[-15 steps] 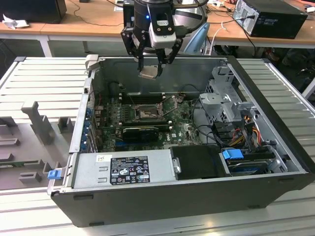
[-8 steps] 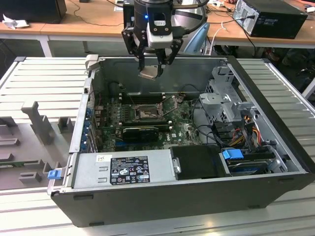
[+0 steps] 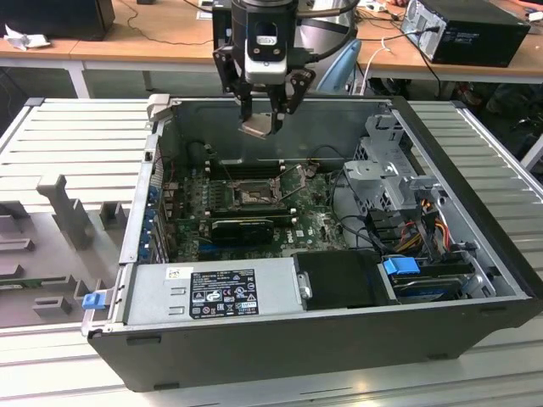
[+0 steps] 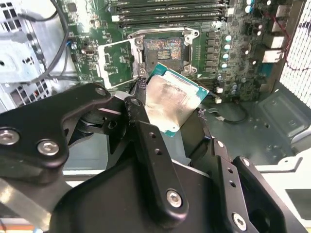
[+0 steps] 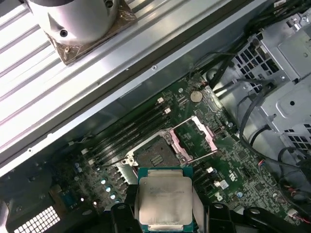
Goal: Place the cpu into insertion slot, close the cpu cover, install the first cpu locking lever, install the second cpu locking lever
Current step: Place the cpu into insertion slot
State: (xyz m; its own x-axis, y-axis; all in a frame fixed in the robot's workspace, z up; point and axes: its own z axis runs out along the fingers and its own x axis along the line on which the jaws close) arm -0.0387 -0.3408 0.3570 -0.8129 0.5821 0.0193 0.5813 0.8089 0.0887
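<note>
In the upper middle of the exterior view, the gripper (image 3: 263,121) is pinching the cpu (image 3: 257,127) above the open computer case (image 3: 254,339), while below, mid-frame, the insertion slot (image 3: 253,197) is lying bare, the cpu cover (image 4: 115,63) swung open beside it.

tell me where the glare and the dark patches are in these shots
second wrist view: glare washes out much of the cpu face; first wrist view: the ribbed table glows bright while the insertion slot sits dim; exterior view: the case interior lies in shade.
</note>
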